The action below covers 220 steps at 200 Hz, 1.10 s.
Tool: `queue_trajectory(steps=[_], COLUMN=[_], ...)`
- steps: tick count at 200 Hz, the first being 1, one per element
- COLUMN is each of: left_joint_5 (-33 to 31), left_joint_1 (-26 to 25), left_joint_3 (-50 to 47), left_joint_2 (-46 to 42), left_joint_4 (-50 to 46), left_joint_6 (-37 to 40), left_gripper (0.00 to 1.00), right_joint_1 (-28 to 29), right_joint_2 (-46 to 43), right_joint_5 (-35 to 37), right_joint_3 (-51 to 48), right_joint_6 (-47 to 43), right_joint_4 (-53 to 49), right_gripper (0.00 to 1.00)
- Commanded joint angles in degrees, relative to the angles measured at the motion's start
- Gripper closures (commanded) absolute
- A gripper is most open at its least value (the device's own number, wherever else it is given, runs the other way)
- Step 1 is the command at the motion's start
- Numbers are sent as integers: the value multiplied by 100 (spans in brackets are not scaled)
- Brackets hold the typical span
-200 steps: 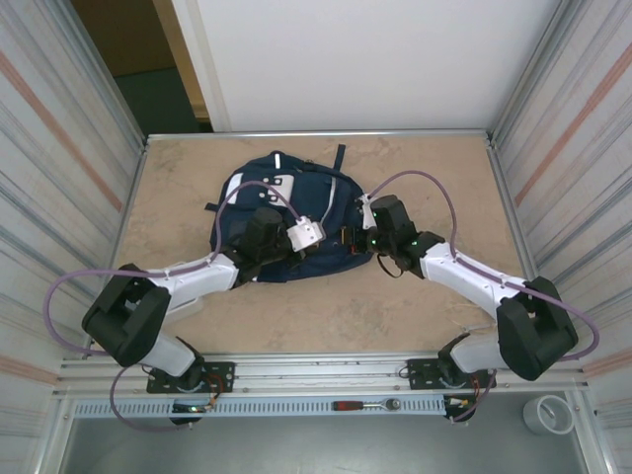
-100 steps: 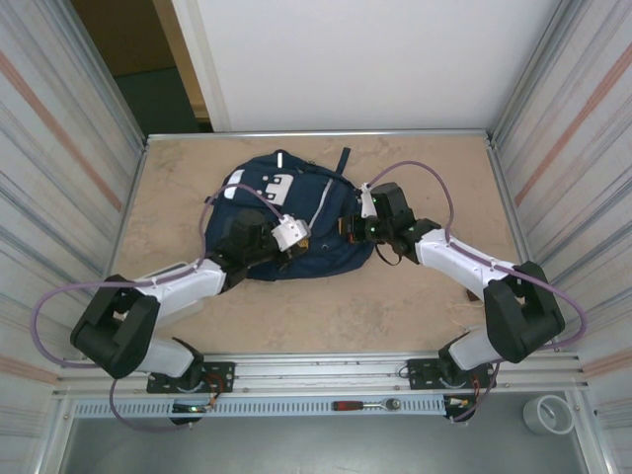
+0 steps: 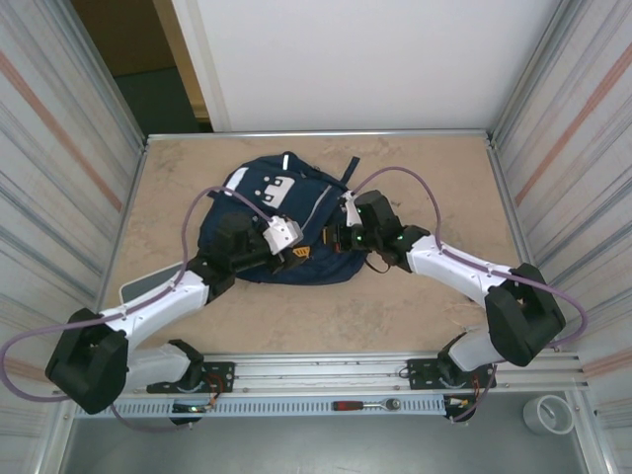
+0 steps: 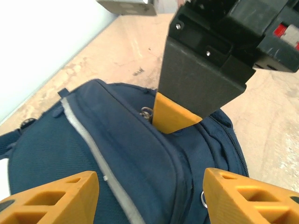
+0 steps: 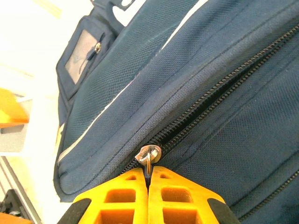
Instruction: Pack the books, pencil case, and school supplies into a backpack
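Pinching the woven backpack's metal zipper ring, right gripper sits closed; left gripper gapes.

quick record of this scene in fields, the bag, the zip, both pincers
bag: navy backpack lying on the table
zip: metal zip pull standing up from the zip line, pinched
right pincer: shut on the zip pull
left pincer: open, fingers wide apart over the backpack, nothing between them but fabric below
zip state: cannot tell how far it is open
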Motion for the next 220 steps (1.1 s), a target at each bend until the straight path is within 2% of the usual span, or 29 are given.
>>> queue_trajectory(steps=[1,29,50,69,101,126,154,181,200,220], left_joint_5=[121,150,107,-7,-62,-33,78,166,-17,-357], left_joint_1=[-58,-72,-69,-71,-51,2,179,484,671,701], left_joint_3=[230,262,268,242,246,136,-124,-461,-545,-375], left_joint_2=[215,426,535,589,582,439,176,-64,-26,208], left_joint_4=[-233,-174,-164,-113,-147,-21,292,787,918,619], left_joint_6=[139,148,147,156,147,76,-94,-384,-508,-538], left_gripper=[39,41,48,58,86,96,100,100,100,100], right_joint_1=[151,267,282,272,255,167,-227,-669,-625,-389], right_joint_2=[-240,-223,-191,-206,-206,-121,-123,-43,107,258], right_joint_5=[-99,-86,-64,26,481,1087,1323,1100,780,774], right_joint_3=[245,247,230,138,98,18,-138,-143,-73,56], right_joint_6=[105,127,128,94,-187,-499,-536,-408,-317,-333], right_joint_4=[297,292,267,266,-27,-340,-428,-318,-93,-60], right_gripper=[100,100,100,100,100,100,100,100,100,100])
